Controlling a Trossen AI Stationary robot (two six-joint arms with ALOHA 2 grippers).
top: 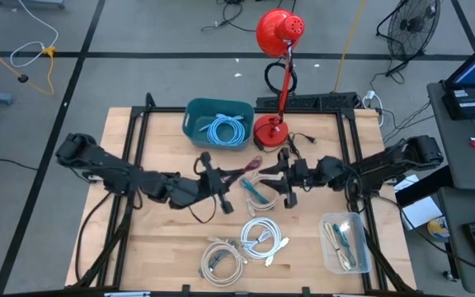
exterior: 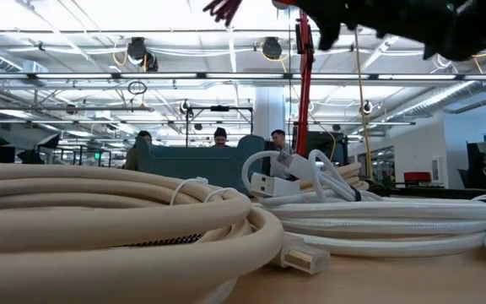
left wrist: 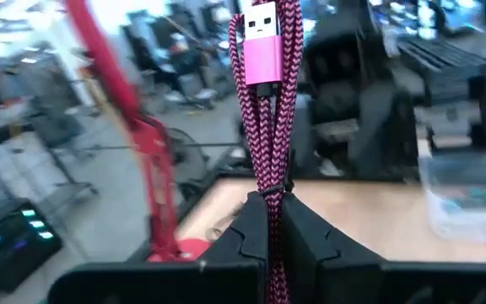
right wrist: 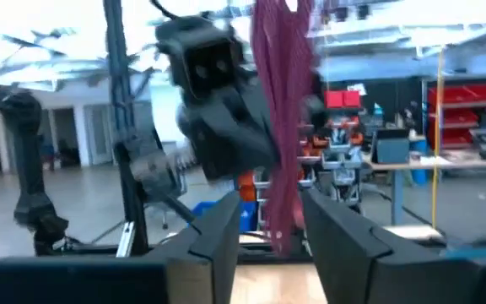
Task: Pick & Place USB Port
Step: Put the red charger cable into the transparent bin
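Wooden table (top: pixel 163 247), braided pink cable (left wrist: pixel 265 127) (looped), glossy lamp (top: pixel 279 49)

Mid-table crowded: left gripper (top: pixel 221 191) and right gripper (top: pixel 280 177) facing each other, pink braided USB cable (top: pixel 246 170) strung between. Red desk lamp (top: pixel 275 74) and teal bin (top: pixel 217 122) blocking behind. White cable coils (top: pixel 246 243) and clear container (top: pixel 343 241) blocking in front. Bare wood near left front corner.
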